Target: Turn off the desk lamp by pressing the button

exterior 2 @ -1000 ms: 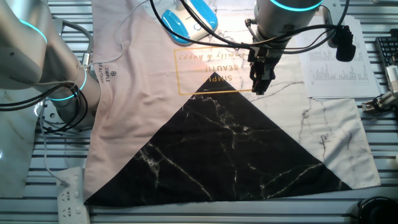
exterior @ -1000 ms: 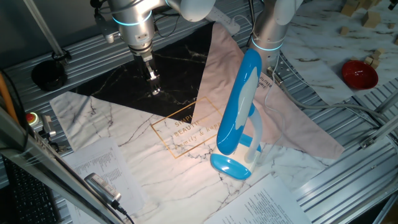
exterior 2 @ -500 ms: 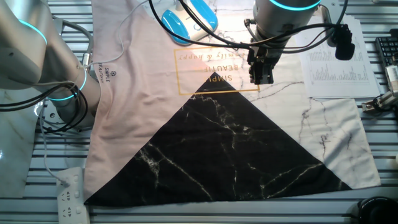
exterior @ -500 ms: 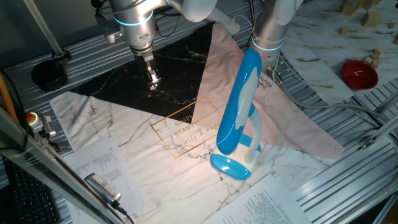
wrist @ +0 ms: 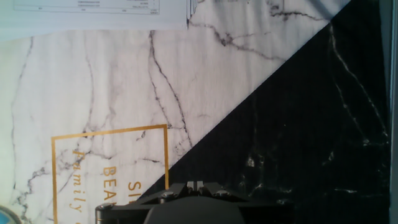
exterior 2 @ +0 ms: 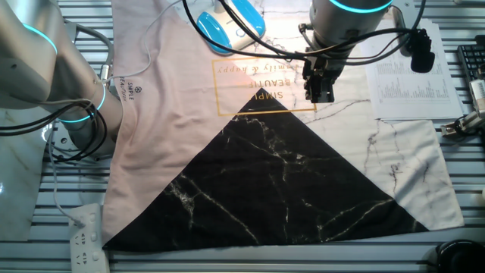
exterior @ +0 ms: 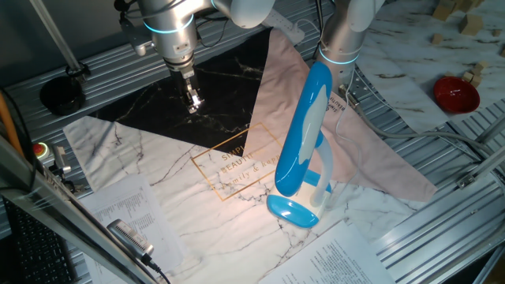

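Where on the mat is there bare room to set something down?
The black marble triangle is bare below the gripper. White marble left of the gold lettering is free too. The blue-and-white desk lamp crowds the lit patch.

You see the desk lamp (exterior: 304,134) in glossy blue and white plastic, its smooth head catching highlights. The mat (exterior: 181,173) beneath looks like smooth printed sheet: white marble with grey veins, matt black marble (exterior 2: 280,182), a dull pink panel (exterior 2: 174,98) and gold lettering. The worktop (exterior: 442,237) is ribbed bare metal with a satin sheen. The claw (exterior: 192,99) is dark metal below a polished silvery arm. Printed paper sheets (exterior: 134,213) lie matt near the left. A red bowl (exterior: 455,93) far right shines glossy.
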